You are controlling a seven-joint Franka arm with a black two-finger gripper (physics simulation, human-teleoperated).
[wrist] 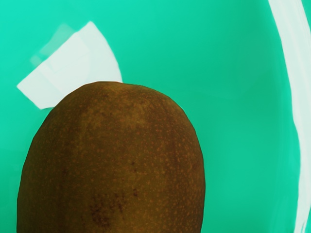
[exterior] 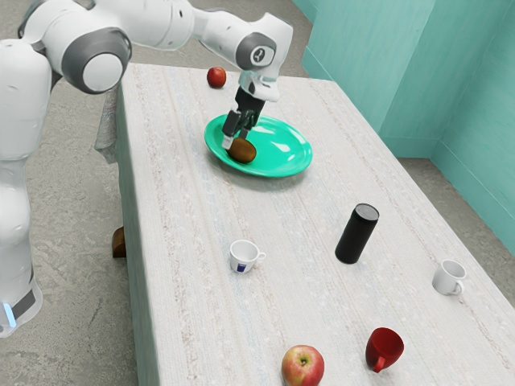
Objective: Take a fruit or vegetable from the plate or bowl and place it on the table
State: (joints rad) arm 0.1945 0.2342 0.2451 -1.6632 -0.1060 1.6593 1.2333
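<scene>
White rounded arm (exterior: 153, 22), grey joint bands (exterior: 74, 56), black pincer (exterior: 239, 141), light-blue strip (exterior: 9, 314).

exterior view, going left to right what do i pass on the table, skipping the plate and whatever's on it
Small red apple at the far end → white cup with a dark label → nearer apple → black cylinder → red mug → plain white mug

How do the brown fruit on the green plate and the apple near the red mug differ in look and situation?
The brown fruit is oval and dull brown; the apple is rounder, red with yellowish patches.
The brown fruit lies on the plate, while the apple sits directly on the tablecloth.
The gripper is down at the brown fruit, well away from the apple.
Both are whole fruits.
</scene>
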